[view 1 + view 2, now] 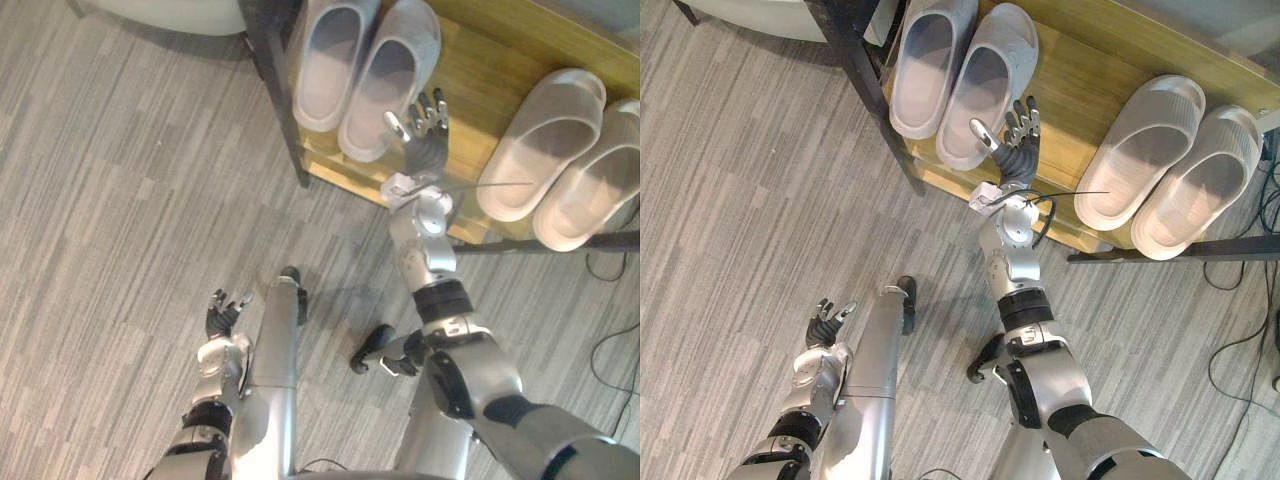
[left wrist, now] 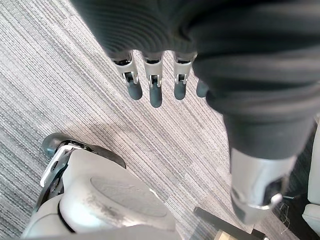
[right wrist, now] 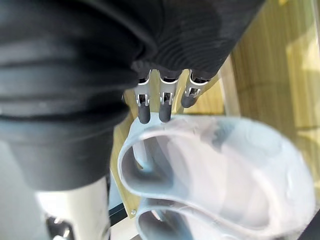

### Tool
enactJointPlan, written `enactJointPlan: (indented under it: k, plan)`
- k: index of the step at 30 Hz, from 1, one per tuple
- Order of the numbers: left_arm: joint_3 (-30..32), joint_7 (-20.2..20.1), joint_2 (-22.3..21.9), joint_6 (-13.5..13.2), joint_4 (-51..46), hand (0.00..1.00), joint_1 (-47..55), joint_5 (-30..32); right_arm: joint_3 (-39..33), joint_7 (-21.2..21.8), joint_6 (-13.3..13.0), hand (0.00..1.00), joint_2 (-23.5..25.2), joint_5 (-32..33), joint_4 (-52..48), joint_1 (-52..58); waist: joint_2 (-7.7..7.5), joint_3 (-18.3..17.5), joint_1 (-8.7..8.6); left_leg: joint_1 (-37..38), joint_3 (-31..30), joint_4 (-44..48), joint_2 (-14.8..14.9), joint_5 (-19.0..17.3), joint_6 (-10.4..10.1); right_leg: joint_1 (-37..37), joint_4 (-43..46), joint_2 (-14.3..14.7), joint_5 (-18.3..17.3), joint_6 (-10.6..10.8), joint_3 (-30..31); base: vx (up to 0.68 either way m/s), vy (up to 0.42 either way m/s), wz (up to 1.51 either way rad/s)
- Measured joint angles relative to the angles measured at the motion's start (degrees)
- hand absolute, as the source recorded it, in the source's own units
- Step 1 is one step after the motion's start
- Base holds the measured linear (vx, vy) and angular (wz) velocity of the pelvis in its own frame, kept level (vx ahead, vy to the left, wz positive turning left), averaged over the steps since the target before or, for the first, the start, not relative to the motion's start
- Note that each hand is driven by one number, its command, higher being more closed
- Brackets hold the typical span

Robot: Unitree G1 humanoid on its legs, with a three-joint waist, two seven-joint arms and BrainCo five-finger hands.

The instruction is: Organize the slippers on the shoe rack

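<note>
Slippers (image 1: pixel 390 80) sit just beside the right hand (image 1: pixel 428 148) (fingers straight).

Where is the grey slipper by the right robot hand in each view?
Left eye view: grey slipper top centre, beside the right robot hand.
Right eye view: top centre.
Right wrist view: it lies past the fingers.
Left wrist view: floor, left robot hand.
Shared landmark: wooden shelf.

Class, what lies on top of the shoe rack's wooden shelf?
Two pairs of slippers lie on the shelf: a grey pair and a beige pair. The open right hand is at the grey pair's heels. The wood beneath them is hidden.
</note>
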Motion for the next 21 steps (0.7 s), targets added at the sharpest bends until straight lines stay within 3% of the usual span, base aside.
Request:
enactJointPlan:
  k: [13,21]
  plan:
    - [-0.02,-0.13,-1.13,0.00,0.16,0.00,-0.28,-0.54,-2.22,-0.56,0.31,0.00,-2.80,2.54,4.05,-4.06,1.59,-0.47,0.42,0.06,-0.35,-0.71,-0.03,0.77,-0.32,0.06,-0.06,0.01,-0.01,-0.06,-0.42,0.00,-0.003,0.01]
    - [0.45,-0.55,-1.23,0.20,1.25,0.00,-0.83,-1.13,-2.64,-0.18,0.26,0.00,-4.64,2.30,1.90,-1.15,1.83,-0.33,-0.43,4.08,0.61,-1.55,1.06,0.74,-0.12,3.35,-1.55,0.83,0.47,-0.18,0.23,-0.01,0.001,-0.06]
